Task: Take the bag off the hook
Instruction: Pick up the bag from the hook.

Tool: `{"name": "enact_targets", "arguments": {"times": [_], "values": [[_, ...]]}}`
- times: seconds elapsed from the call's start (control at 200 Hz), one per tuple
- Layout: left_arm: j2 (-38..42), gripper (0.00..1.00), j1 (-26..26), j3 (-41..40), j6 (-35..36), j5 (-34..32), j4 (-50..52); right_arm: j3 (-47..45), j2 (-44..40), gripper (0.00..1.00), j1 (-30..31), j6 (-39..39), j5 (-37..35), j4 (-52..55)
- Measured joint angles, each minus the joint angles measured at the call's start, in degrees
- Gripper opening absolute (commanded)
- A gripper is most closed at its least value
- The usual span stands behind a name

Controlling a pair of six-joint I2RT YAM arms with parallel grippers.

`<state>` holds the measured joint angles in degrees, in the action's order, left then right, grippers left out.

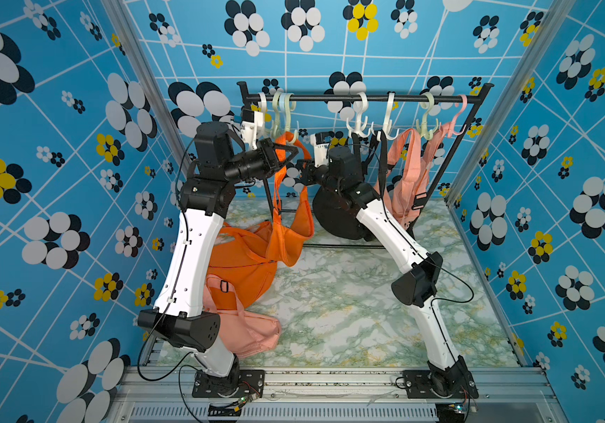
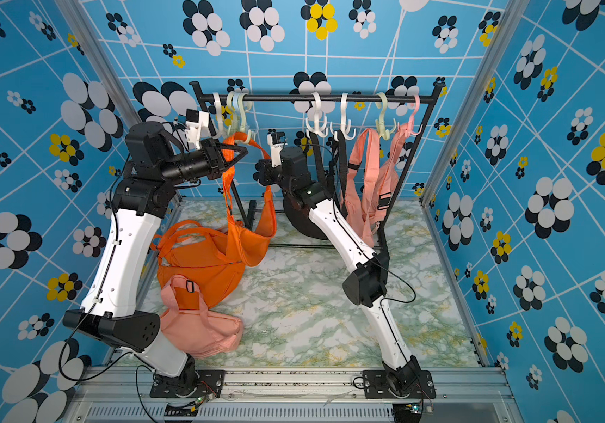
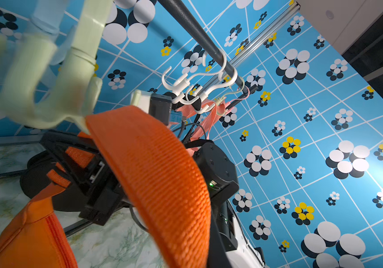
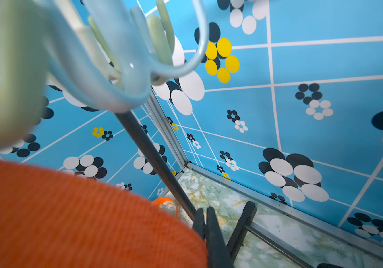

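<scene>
An orange bag (image 1: pixel 291 234) (image 2: pixel 253 238) hangs by its woven strap (image 3: pixel 153 171) from a pale green hook (image 3: pixel 74 76) (image 1: pixel 286 122) at the left end of the black rail. The strap's top lies against the hook's lower prong. My left gripper (image 1: pixel 293 151) (image 2: pixel 244 151) reaches in from the left and is shut on the strap just below the hook; the strap hides its jaws in the left wrist view. My right gripper (image 1: pixel 303 169) (image 4: pixel 203 217) comes from the right, slightly lower, jaws pressed together on the strap's other leg.
The rail (image 1: pixel 330 97) carries more hooks (image 1: pixel 357 124) and pink bags (image 1: pixel 409 172) at the right. A black bag (image 1: pixel 337 216) sits behind the right arm. Another orange bag (image 1: pixel 242 263) and a pink bag (image 1: pixel 253 333) lie on the marble table by the left arm.
</scene>
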<state>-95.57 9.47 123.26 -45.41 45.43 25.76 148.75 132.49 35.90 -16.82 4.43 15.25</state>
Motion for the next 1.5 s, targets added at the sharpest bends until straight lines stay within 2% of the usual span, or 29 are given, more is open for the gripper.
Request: {"name": "enact_targets", "arguments": {"times": [0.185,0.465,0.6,0.74,0.84,0.955,1.175,1.314,1.499], "values": [[-10.67,0.00,-0.90,13.09,-0.02,-1.36,0.76,-0.83,-8.87,0.00,0.00,3.43,-2.58,0.37],[-19.85,0.00,-0.04,17.05,-5.05,-0.61,-2.97,-0.22,-19.17,0.00,-0.04,8.26,-3.76,1.01],[-20.02,0.00,1.05,17.53,-5.64,-0.55,-3.08,-6.12,-21.97,0.00,-0.17,8.48,-3.65,1.14],[-18.75,0.00,1.05,16.81,-5.35,-0.42,-3.06,-17.51,-27.78,0.00,-0.20,8.44,-2.82,1.05],[-14.27,0.00,1.16,11.56,-4.17,-0.37,-3.13,-27.61,-34.16,0.00,-0.07,8.26,-2.43,0.09],[-5.51,0.00,1.31,0.57,-2.75,-0.22,-3.98,-38.58,-42.75,0.00,0.98,8.24,-2.47,-1.38],[10.91,0.00,1.92,-20.98,2.27,-0.83,-4.26,-50.47,-53.99,0.00,6.75,8.48,-2.84,-1.60],[15.10,0.00,1.88,-28.24,6.51,-2.16,-0.33,-57.44,-57.48,0.00,8.98,6.75,-2.84,-0.28],[15.67,0.00,-0.72,-34.58,10.56,-3.48,3.37,-63.67,-57.18,0.00,9.09,5.22,-6.12,3.78]]}}
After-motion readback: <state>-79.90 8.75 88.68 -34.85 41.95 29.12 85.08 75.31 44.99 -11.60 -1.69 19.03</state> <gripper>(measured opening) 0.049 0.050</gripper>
